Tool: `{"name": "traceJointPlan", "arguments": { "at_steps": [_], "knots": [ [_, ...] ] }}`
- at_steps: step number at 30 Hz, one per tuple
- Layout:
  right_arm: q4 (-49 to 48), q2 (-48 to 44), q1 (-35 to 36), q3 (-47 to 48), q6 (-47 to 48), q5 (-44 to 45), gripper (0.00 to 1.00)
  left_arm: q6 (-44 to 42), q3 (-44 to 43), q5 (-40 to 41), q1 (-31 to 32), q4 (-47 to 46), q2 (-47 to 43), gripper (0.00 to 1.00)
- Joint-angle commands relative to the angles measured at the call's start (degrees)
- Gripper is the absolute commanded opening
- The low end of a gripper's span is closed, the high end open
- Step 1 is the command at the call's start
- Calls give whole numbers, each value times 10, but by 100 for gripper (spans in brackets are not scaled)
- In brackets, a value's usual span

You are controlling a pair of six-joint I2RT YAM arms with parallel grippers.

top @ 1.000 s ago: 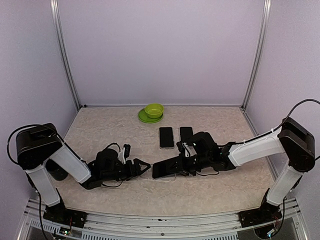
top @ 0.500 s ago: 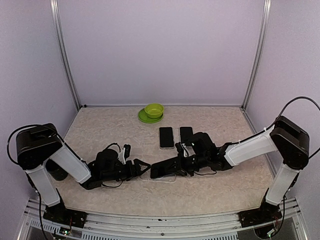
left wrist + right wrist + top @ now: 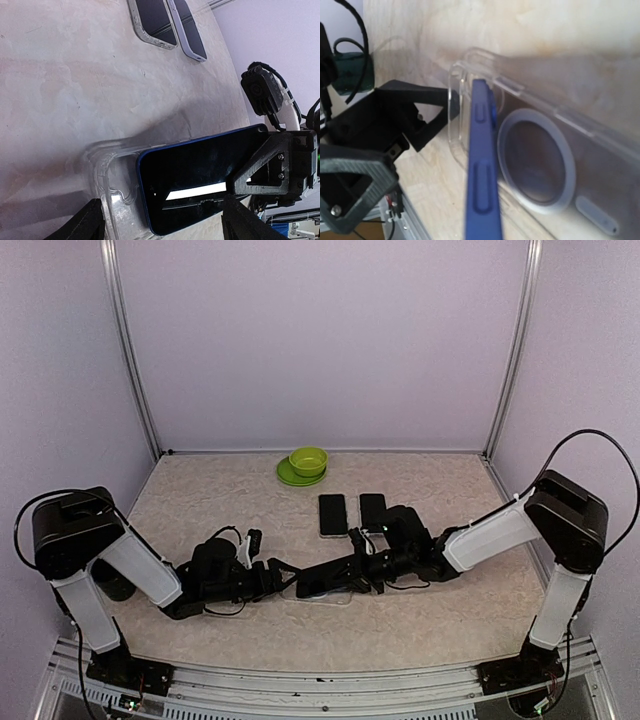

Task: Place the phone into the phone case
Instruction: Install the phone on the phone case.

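The clear phone case (image 3: 322,596) lies flat on the table between my arms; it also shows in the left wrist view (image 3: 107,172) and the right wrist view (image 3: 540,165). My right gripper (image 3: 368,565) is shut on the blue phone (image 3: 325,578), dark screen up, tilted with its free end low over the case's left end (image 3: 200,172). In the right wrist view only the phone's blue edge (image 3: 481,170) shows, above the case's inside. My left gripper (image 3: 283,575) is open at the case's left end, its fingers (image 3: 420,117) on either side of that end.
Two other cased phones (image 3: 333,514) (image 3: 372,508) lie side by side behind the work spot, also in the left wrist view (image 3: 152,20). A green bowl on a green plate (image 3: 308,461) stands at the back wall.
My right gripper has moved left with the phone and lowered it, so its free end now sits over the case's left end. The left arm has barely moved.
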State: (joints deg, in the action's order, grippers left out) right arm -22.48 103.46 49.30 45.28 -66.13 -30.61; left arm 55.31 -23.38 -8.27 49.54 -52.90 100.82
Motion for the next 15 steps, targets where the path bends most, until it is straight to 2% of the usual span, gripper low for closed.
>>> {"name": "traceJointPlan", "arguments": {
  "at_steps": [1,15],
  "knots": [
    [-19,19,-4,10,-18,-27,0,3,3,0,6,0,2,79],
    [-66,68,-6,8,-62,-52,0,8,0,-3,10,1,3,78]
  ]
}}
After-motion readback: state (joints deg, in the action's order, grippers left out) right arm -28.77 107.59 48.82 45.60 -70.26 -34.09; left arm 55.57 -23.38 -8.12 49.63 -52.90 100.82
